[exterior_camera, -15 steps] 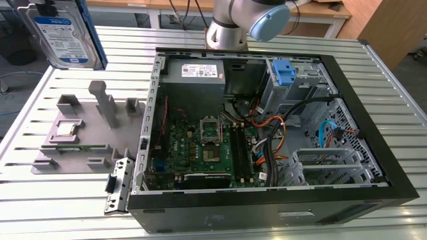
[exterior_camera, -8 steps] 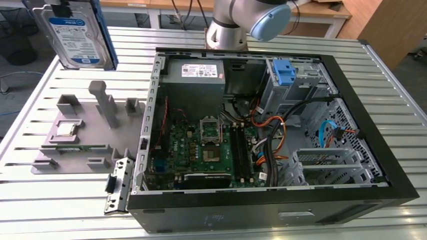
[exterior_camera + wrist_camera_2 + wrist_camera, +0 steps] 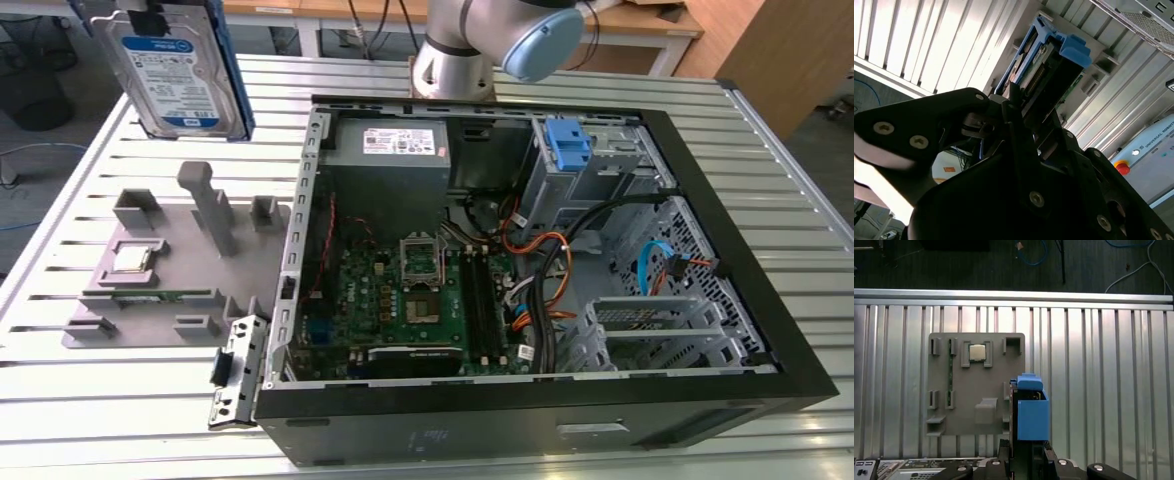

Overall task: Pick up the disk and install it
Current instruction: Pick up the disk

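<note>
One silver disk (image 3: 167, 70), white-and-blue label, blue carrier frame, pinched in the tool (image 3: 1025, 450)

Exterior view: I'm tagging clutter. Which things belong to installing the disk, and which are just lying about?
Job: the disk, held between the jaws of the gripper; the open computer case.
Lying about: the grey holder tray; the silver chip on it.

Ribbed metal worktop (image 3: 120, 400) spreading wide, light glaring off its slats in the second wrist view, dark floor (image 3: 954, 270) lying beyond its edge, blue cable (image 3: 1030, 263) and white cable (image 3: 1126, 276) trailing over that floor, wooden desk (image 3: 641, 22) standing behind.
</note>
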